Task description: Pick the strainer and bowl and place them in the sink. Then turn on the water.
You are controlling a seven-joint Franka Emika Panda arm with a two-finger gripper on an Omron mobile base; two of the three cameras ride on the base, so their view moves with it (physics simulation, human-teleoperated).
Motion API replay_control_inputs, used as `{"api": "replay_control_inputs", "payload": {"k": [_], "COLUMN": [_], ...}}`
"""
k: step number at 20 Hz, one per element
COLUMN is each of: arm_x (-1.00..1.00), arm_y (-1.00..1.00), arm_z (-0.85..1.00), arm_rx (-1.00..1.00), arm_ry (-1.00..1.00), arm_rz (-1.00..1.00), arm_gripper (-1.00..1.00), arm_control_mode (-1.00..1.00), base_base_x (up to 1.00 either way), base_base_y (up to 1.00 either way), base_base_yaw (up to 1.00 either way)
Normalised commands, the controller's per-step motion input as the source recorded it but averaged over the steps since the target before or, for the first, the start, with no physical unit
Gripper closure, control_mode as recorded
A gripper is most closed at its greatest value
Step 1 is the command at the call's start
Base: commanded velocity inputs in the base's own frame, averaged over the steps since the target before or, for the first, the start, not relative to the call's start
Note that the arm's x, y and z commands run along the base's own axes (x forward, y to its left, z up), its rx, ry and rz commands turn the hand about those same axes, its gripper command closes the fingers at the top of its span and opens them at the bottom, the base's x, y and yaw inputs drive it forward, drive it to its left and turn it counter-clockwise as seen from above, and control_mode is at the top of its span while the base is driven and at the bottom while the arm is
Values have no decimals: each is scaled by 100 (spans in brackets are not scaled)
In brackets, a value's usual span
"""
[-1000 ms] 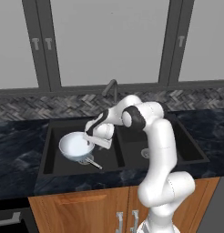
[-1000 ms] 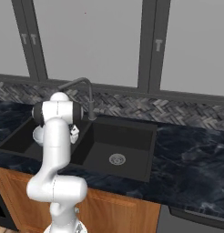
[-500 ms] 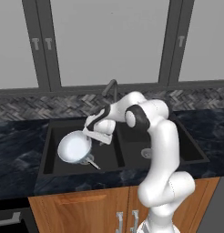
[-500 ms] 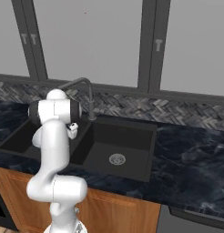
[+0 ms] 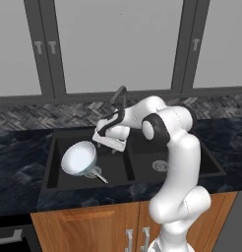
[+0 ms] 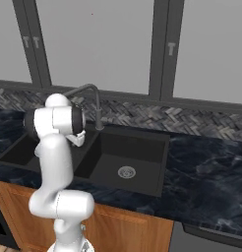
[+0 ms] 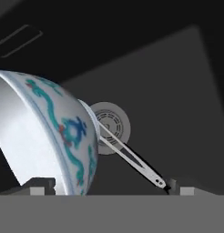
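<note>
Since a second ago the bowl (image 5: 79,158) has tipped further, its opening now facing up-left, and the gripper (image 5: 109,141) has pulled back from it with fingers spread wide, holding nothing. Bowl sits tilted in the left basin of the sink (image 5: 137,173), covering the strainer (image 5: 99,174) so only its handle pokes out. In the hand view the bowl (image 7: 50,136) is cut off at left and partly hides the drain (image 7: 113,127)

1. A rendered home kitchen.
2. Black double sink (image 6: 128,152) with gooseneck faucet (image 6: 91,101) set in a dark marble bench (image 6: 206,167).
3. Herringbone backsplash (image 6: 157,118), wooden cabinets (image 5: 93,229) below, grey cabinets above.
</note>
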Motion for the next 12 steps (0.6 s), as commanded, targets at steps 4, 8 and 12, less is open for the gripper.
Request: {"api": "replay_control_inputs", "payload": {"k": [4, 8, 12], "arm_x": [-40, -43, -48], "arm_y": [-43, -30, -28], "arm_z": [34, 34, 29], "arm_rx": [-6, -11, -12], "arm_ry": [0, 0, 0], "arm_rz": [0, 0, 0], "arm_gripper": [-100, -100, -100], "arm_control_mode": [-100, -100, -100], "base_base_x": [0, 0, 0], "base_base_y": [0, 0, 0], "base_base_yaw": [0, 0, 0]}}
